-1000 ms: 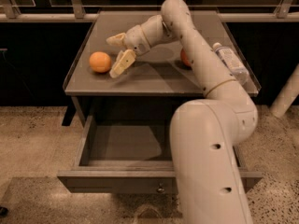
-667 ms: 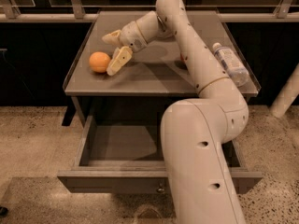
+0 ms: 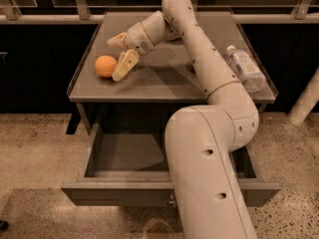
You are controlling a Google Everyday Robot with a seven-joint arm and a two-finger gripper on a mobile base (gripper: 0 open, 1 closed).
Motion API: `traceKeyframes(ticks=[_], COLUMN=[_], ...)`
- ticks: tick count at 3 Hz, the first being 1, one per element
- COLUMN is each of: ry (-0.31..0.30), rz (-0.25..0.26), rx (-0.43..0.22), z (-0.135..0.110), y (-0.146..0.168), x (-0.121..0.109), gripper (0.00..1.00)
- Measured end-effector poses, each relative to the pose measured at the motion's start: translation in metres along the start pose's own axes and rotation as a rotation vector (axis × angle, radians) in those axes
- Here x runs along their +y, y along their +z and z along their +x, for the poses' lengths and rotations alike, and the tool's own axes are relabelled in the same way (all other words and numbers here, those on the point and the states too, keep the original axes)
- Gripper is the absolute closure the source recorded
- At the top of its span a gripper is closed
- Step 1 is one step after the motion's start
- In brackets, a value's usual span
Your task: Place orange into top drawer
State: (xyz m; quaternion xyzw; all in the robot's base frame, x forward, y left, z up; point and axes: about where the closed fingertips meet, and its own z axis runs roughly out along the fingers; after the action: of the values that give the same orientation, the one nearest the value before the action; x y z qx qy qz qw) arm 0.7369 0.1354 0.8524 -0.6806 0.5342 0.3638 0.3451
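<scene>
The orange (image 3: pixel 105 65) sits on the grey table top (image 3: pixel 164 78) near its left edge. My gripper (image 3: pixel 119 54) is open just right of the orange, low over the table. One cream finger (image 3: pixel 124 65) lies close beside the orange's right side and the other finger (image 3: pixel 117 40) points out behind it. The orange is not between the fingers. The top drawer (image 3: pixel 124 156) is pulled open below the table; its inside shows nothing in it. Its front panel has a small metal knob (image 3: pixel 172 201) at centre. My arm hides the drawer's right part.
A clear plastic water bottle (image 3: pixel 244 67) lies on the table's right side. A low clear rim runs along the table's edges. A window sill and rails stand behind the table. Speckled floor lies in front of the open drawer.
My gripper has moved left and a little nearer the orange, closing the gap beside it. The orange has not moved. The drawer stays open.
</scene>
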Motion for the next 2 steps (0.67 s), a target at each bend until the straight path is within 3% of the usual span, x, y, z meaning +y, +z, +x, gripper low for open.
traceKeyframes(ticks=[2], ry=[-0.034], rz=[-0.044], rx=[-0.071], z=[-0.010], y=[0.028], x=[0.000], gripper=[0.00])
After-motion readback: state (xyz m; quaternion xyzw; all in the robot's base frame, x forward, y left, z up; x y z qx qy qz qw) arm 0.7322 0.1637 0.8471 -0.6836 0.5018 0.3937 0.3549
